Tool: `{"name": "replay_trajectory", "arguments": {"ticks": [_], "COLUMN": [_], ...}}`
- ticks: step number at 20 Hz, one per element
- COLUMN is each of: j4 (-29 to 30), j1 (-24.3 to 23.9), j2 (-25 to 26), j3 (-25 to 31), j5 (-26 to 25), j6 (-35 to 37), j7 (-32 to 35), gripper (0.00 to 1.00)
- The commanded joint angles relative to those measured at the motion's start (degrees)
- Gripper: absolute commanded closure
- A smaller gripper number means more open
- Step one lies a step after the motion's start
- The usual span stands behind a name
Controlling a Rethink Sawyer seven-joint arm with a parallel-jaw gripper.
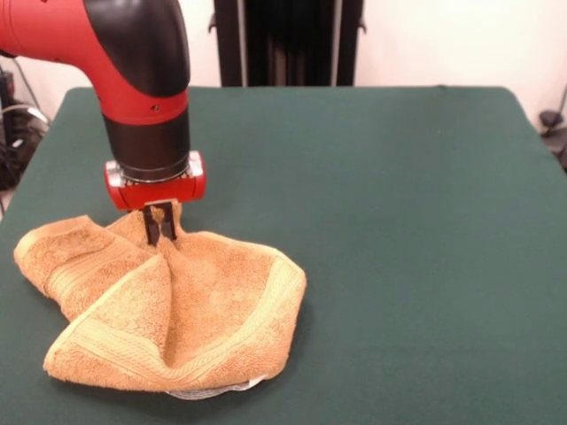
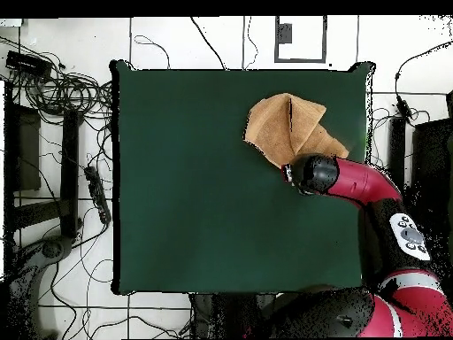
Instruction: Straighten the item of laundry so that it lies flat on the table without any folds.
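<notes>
The orange-tan towel (image 1: 168,310) lies crumpled on the green table (image 1: 416,230) at the front left, with folds radiating from a pinched point at its far edge. A white label (image 1: 213,390) peeks out under its near edge. My gripper (image 1: 160,230) points straight down and is shut on the towel's far edge, where the cloth is gathered and tented up a little. In the overhead view the towel (image 2: 285,127) lies near the table's (image 2: 203,195) far right corner, and the arm's wrist (image 2: 310,173) hides the gripper.
Cables and equipment (image 2: 62,133) lie on the floor left of the table in the overhead view. The robot's base (image 2: 354,310) stands at the table's near right side. A black stand (image 1: 283,40) rises behind the table.
</notes>
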Motion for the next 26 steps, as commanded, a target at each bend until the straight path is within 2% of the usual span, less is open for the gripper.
{"name": "replay_trajectory", "arguments": {"ticks": [1,7,13,20,26], "j4": [6.1,8.7,16.0,26.3,29.0], "j1": [1.9,2.6,4.4,6.4,7.6], "j2": [5.7,4.2,1.3,-1.5,-2.3], "j3": [6.0,5.2,2.0,-1.4,-2.7], "j5": [-0.5,0.5,3.6,11.1,15.7], "j6": [-9.7,-11.6,-14.2,-18.3,-18.5], "j7": [8.1,11.3,19.2,27.0,28.6], "gripper": [1.00,1.00,1.00,1.00,1.00]}}
